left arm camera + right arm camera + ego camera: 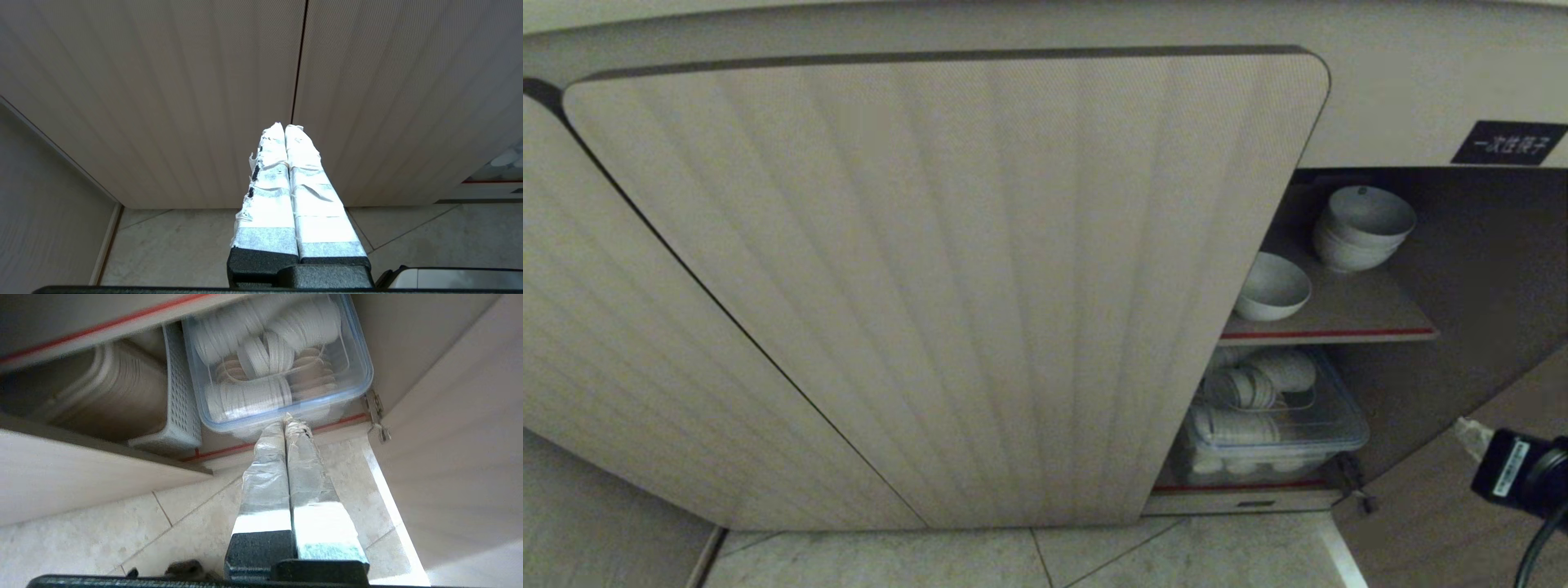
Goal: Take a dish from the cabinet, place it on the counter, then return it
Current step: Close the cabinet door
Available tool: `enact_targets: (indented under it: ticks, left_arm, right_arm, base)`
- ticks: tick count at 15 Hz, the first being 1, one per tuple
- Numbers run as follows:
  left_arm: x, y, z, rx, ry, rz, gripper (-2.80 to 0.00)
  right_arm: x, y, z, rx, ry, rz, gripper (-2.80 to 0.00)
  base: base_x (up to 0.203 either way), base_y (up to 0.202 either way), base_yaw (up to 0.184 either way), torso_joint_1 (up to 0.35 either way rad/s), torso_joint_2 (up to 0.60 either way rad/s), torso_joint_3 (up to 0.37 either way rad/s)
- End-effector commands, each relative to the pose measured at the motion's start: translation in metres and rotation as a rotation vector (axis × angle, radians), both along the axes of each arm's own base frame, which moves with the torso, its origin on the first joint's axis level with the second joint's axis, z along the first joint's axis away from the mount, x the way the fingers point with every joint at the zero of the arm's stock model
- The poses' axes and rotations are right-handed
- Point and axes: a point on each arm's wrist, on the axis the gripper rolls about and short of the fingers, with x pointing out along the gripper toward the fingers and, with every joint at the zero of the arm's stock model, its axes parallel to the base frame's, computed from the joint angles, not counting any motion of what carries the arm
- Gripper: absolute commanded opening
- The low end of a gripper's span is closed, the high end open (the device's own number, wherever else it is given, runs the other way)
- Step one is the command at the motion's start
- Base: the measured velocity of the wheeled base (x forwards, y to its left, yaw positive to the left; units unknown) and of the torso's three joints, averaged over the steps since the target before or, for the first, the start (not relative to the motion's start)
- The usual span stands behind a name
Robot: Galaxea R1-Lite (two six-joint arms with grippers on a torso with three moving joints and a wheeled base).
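Pale tiled floor (1013,559) with thin diagonal grout lines, dim light.

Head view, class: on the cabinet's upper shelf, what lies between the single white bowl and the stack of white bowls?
Nothing: in the head view only bare grey-brown shelf separates the single white bowl from the stack of white bowls.

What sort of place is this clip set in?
Likely a kitchen or canteen: a low cabinet on a tiled floor, shelved white bowls, and a clear tub of stacked dishware below.
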Motion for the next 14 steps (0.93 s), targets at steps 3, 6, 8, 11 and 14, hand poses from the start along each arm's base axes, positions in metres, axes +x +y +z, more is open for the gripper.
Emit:
enact_targets:
  ticks: [3, 6, 8, 11, 14]
  left_arm:
    - [0.000, 0.000, 0.000, -0.001, 0.000, -0.001, -2.80]
    - [0.000, 0.000, 0.000, -0.001, 0.000, 0.001, -2.80]
    - [0.000, 0.000, 0.000, -0.001, 0.000, 0.000, -2.80]
    - [0.000, 0.000, 0.000, -0.001, 0.000, 0.000, -2.80]
    - [0.000, 0.000, 0.000, -0.001, 0.000, -0.001, -2.80]
  right_arm:
    - [-0.018, -0.003, -0.009, 0.004, 0.002, 0.007, -2.80]
    - [-0.038, -0.005, -0.020, 0.014, -0.008, 0.038, -2.80]
    - [-0.049, -0.007, -0.027, 0.013, -0.012, 0.046, -2.80]
    - [-0.071, -0.010, -0.040, -0.010, -0.037, 0.062, -2.80]
    - [-0.089, -0.014, -0.047, -0.046, -0.044, 0.100, -2.80]
  base:
    - [0.000, 0.000, 0.000, 0.000, 0.00, 0.000]
    - [0.000, 0.000, 0.000, 0.000, 0.00, 0.000]
    - [0.000, 0.000, 0.000, 0.000, 0.00, 0.000]
    - [0.000, 0.000, 0.000, 0.000, 0.00, 0.000]
    - [0.000, 0.000, 0.000, 0.000, 0.00, 0.000]
